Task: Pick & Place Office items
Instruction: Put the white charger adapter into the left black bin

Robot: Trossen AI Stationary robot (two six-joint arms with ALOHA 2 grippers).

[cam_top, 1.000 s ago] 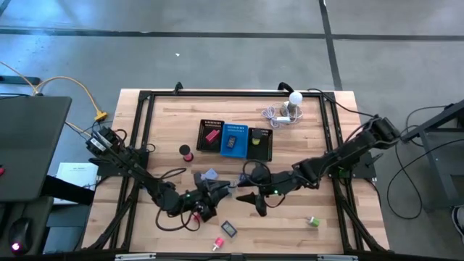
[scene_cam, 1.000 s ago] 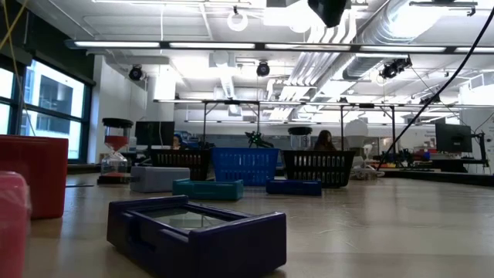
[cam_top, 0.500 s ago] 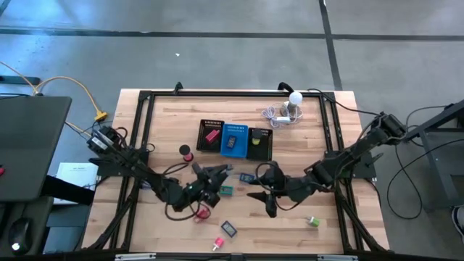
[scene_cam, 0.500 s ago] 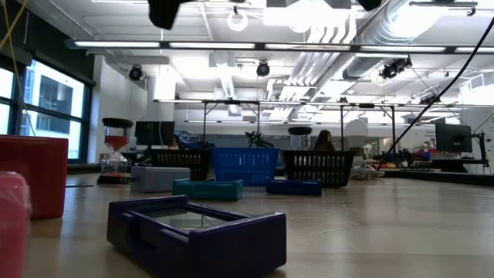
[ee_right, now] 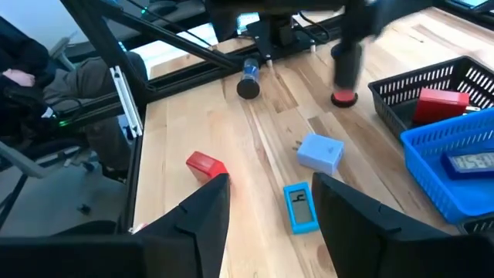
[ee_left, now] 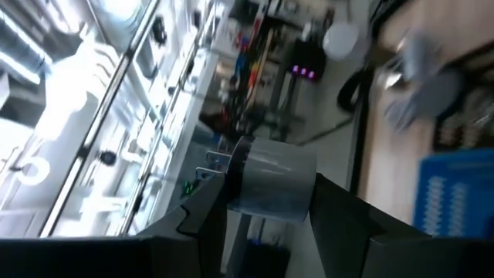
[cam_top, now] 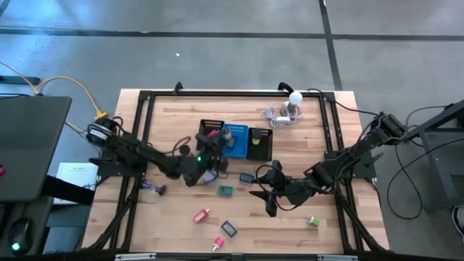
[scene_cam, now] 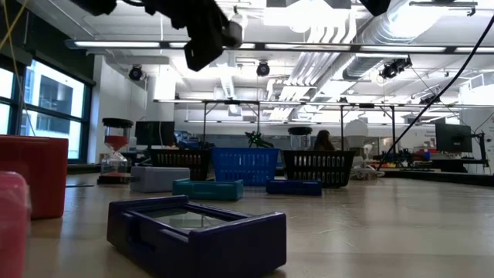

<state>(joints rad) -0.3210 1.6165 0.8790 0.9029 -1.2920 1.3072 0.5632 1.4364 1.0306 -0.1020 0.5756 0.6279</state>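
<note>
You're looking at a robotics lab: exposed ceiling ducts [scene_cam: 340, 35], strip lights [scene_cam: 166, 44], a concrete floor [cam_top: 217, 58], and a person at a workbench [scene_cam: 323, 140].

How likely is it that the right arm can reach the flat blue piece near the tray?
Likely yes. The right gripper has its fingers open, and the flat blue piece lies on bare wood just ahead, nothing between. The left gripper, holding a grey plug adapter, is away over the tray.
</note>
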